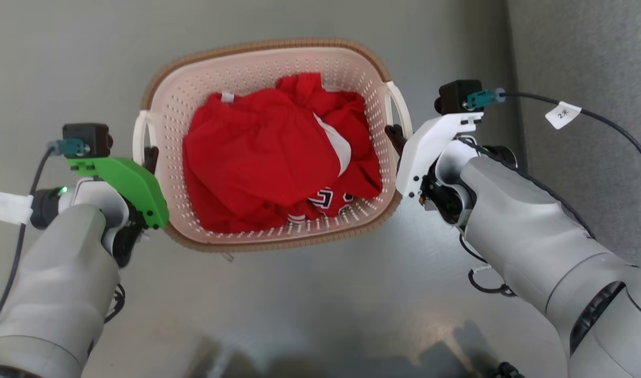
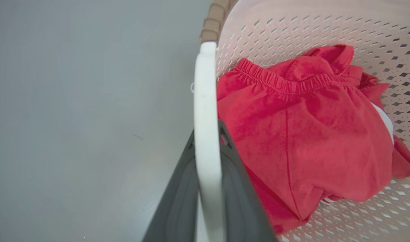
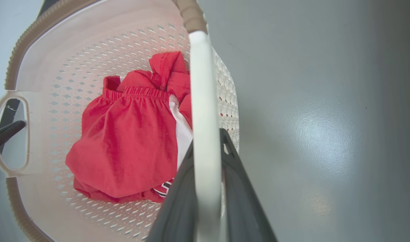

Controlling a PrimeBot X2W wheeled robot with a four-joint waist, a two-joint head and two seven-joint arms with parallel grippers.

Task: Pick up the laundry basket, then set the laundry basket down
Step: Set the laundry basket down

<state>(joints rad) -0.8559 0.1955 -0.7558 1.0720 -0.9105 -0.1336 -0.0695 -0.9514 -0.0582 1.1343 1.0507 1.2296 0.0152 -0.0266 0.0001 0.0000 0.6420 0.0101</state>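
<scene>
The laundry basket [image 1: 257, 48] is seen in the middle of the head view, over a grey floor [image 1: 320, 299], between the two arms. Whether its base rests on the floor or is held off it cannot be told. Red garments [image 1: 262, 152], one with a white panel, are heaped inside it.

The left gripper [image 1: 151, 156] is placed at the basket's left handle [image 1: 138, 137]. In the left wrist view the white handle bar [image 2: 205, 101] is seen pinched between the two dark fingers [image 2: 178, 198], one finger on each side of the bar.

The right gripper [image 1: 395, 135] is placed at the right handle [image 1: 400, 105]. In the right wrist view the handle bar [image 3: 201, 87] is likewise pinched between the fingers [image 3: 241, 198], with the perforated wall on one side and bare floor on the other. A dark finger of the left gripper [image 3: 5, 132] is seen there through the opening of the far handle.
</scene>
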